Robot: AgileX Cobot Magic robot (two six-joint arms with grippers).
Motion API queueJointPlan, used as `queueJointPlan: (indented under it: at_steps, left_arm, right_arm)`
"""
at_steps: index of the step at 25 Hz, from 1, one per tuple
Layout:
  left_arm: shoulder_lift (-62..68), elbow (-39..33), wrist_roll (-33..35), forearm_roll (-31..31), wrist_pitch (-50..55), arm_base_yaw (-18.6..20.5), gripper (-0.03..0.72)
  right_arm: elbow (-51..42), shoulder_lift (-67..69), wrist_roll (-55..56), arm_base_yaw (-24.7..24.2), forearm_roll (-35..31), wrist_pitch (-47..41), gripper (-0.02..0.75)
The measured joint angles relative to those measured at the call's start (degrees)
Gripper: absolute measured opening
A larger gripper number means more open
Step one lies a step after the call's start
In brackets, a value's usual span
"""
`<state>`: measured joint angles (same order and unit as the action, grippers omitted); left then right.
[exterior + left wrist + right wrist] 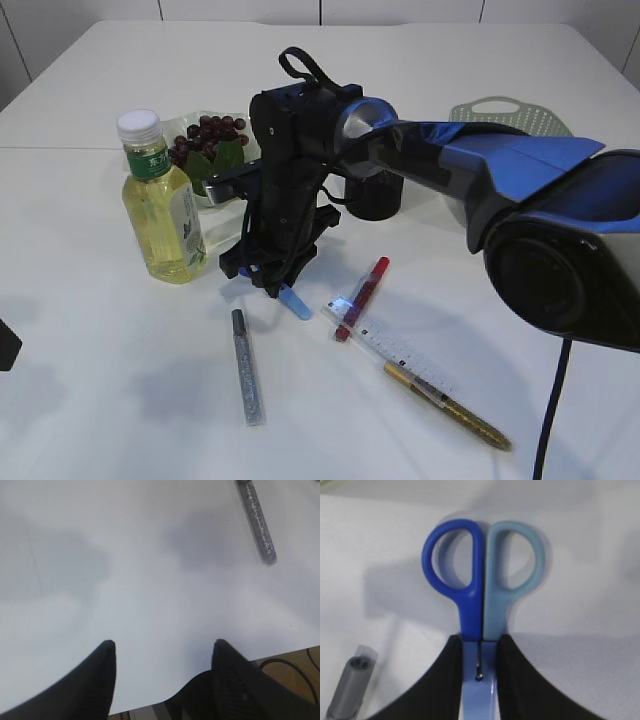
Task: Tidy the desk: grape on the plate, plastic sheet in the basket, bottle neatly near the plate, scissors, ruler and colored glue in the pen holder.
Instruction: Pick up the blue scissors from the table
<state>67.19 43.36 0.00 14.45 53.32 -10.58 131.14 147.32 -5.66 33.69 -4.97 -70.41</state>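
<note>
My right gripper [480, 637] is shut on the scissors [482, 575] just below the two handle loops, one dark blue and one light blue, which lie flat on the white table. In the exterior view the right gripper [270, 280] points down at the table, and a light blue end of the scissors [296, 303] sticks out under it. My left gripper [162, 645] stands open over bare table with nothing in it. A silver glue pen [246, 366] [256, 520], a red glue pen [362, 297], a gold glue pen [447, 406] and a clear ruler [395, 346] lie on the table. The bottle [162, 205] stands by the plate [190, 125] with the grape [207, 138]. No plastic sheet shows.
The black pen holder [373, 196] stands behind the right arm. A green basket [507, 112] lies at the back right. The silver glue pen's cap [351, 690] is close to the left of the right gripper. The table's near edge and a cable [290, 667] show under the left gripper.
</note>
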Motion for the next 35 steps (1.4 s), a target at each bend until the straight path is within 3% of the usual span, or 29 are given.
queueJointPlan:
  at_steps: [21, 35]
  left_arm:
    - [0.0, 0.0, 0.0, 0.0, 0.0, 0.0, 0.443]
    - [0.0, 0.0, 0.0, 0.0, 0.0, 0.0, 0.443]
  right_arm:
    - [6.4, -0.8, 3.9, -1.6, 0.3, -0.1, 0.159]
    - [-8.5, -16.2, 5.7, -5.4, 3.0, -0.4, 0.159]
